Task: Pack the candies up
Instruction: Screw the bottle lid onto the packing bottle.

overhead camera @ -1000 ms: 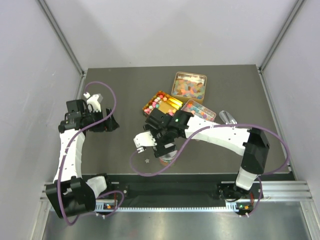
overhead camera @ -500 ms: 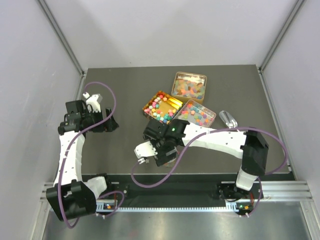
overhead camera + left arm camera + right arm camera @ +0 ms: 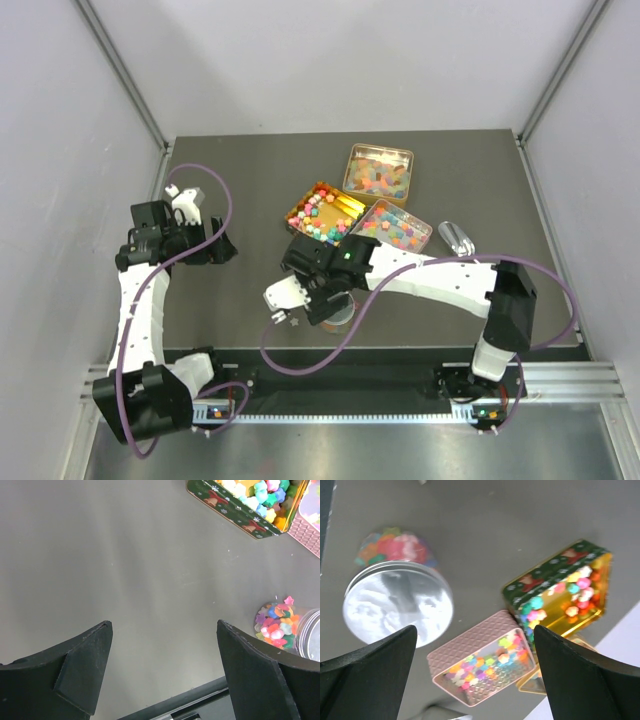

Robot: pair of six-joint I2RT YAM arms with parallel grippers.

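The candies (image 3: 320, 215) fill three open tins grouped just past the middle of the counter (image 3: 240, 170). There is a green tin (image 3: 225, 502), a pink tin (image 3: 470, 647) just beside it at its 4 o'clock, and a gold tin (image 3: 384, 148) at its 1 o'clock. More candies sit in a clear jar (image 3: 392, 545) standing upright at the green tin's 6 o'clock, with a silver lid (image 3: 397, 605) on it.

From above, the right arm (image 3: 430, 275) crosses in front of the tins and covers most of the jar. The right jaws stand wide and empty at the jar's 9 o'clock. The left arm (image 3: 140, 290) is at the counter's 9 o'clock, well apart from the tins, and the left jaws gape over bare counter, holding nothing.

A small clear object (image 3: 457, 237) at the pink tin's 3 o'clock is too small to make out. So is a pale speck (image 3: 293, 321) by the right jaws. The left wrist view cuts off the lid and the pink tin at its right edge.
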